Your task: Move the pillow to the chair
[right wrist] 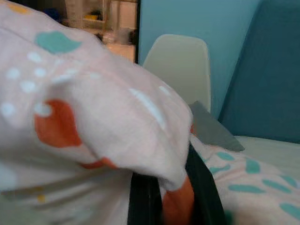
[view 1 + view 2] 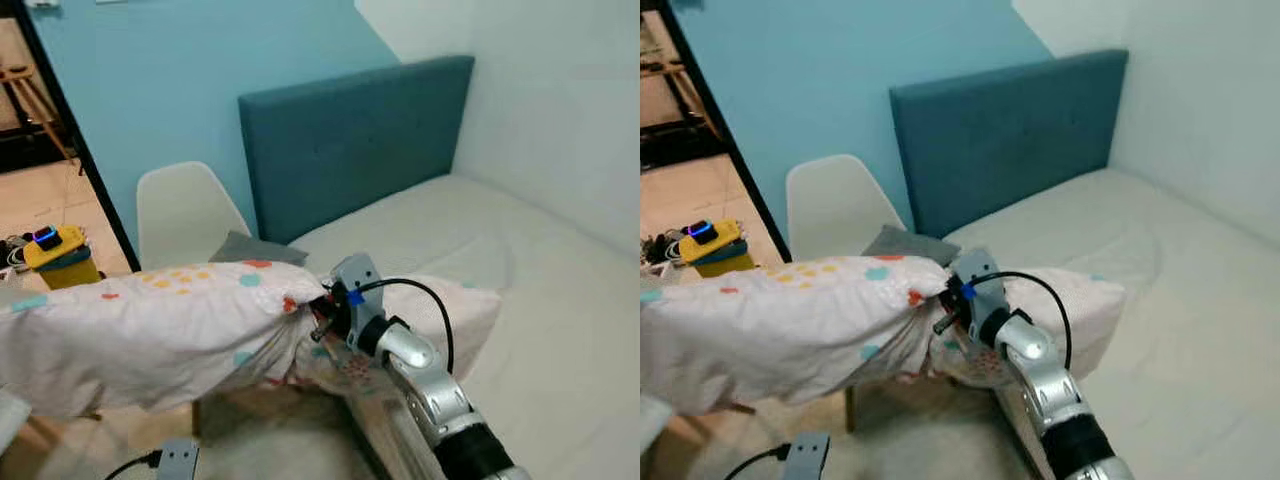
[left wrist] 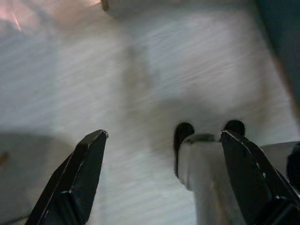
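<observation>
Right gripper (image 2: 318,306) clamped on pillow (image 2: 150,330)

Soft cloth bunches in my right gripper (image 2: 940,300): the pillow (image 2: 150,325) is matt cotton-looking fabric, creased, printed with orange, teal and yellow spots. My right forearm (image 2: 425,385) gleams, brushed silver metal with a glossy black cable looped over it. The chair (image 2: 185,215) has a smooth, matt cream plastic shell. The headboard (image 2: 350,140) is teal woven upholstery, dull and faintly tufted. The mattress (image 2: 540,290) wears a plain matt white sheet. My left gripper (image 3: 161,176) shows fingers (image 3: 75,183) of hard black plastic, slightly shiny, spread apart above pale, streaky flooring
</observation>
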